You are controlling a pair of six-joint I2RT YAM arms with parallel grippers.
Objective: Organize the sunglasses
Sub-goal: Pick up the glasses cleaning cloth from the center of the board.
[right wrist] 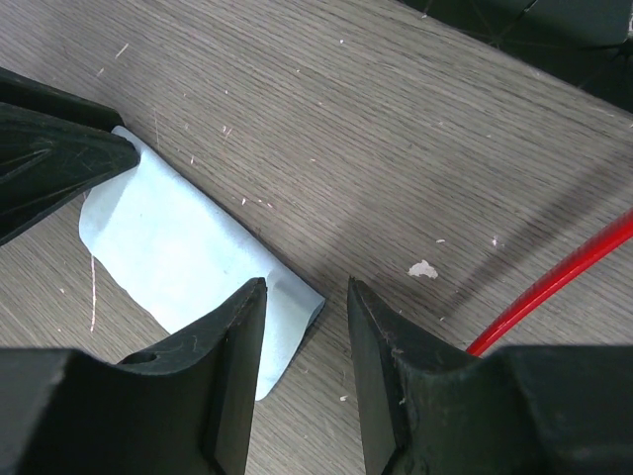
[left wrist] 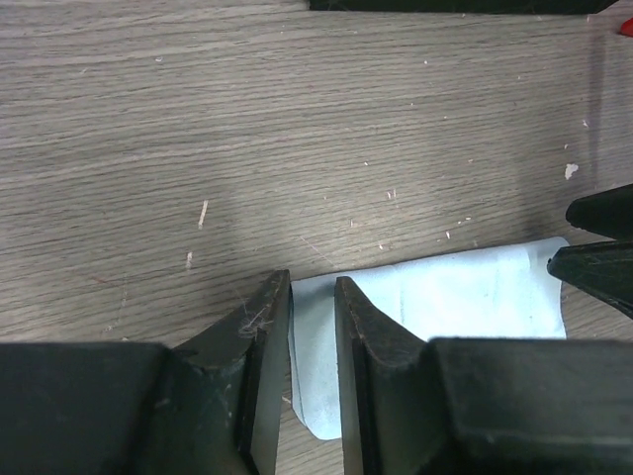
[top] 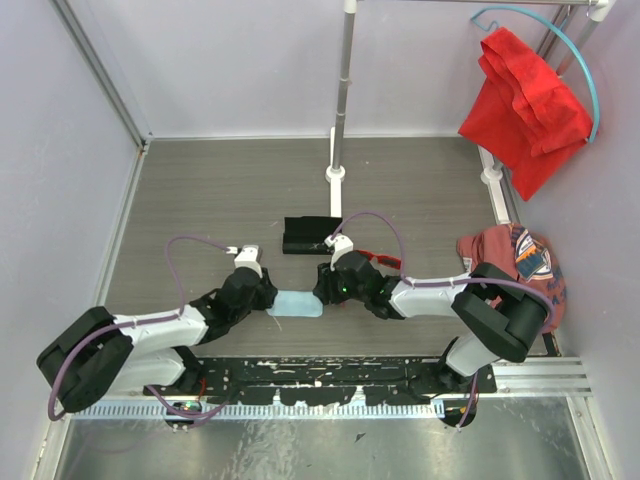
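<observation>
Sunglasses [right wrist: 554, 287] aside, the step looks to be lifting the pale blue cloth [top: 298, 304]. The left pincer [left wrist: 310, 287] and right pincer [right wrist: 305, 289] straddle its opposite ends with jaws apart (the left narrowly), so pinch both ends together and rise evenly. The pair's one visible red arm lies on the bench [left wrist: 297, 119] just right of the cloth, beside the right pincer.

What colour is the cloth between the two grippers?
Pale blue; the cloth shows best in the right wrist view.
</observation>
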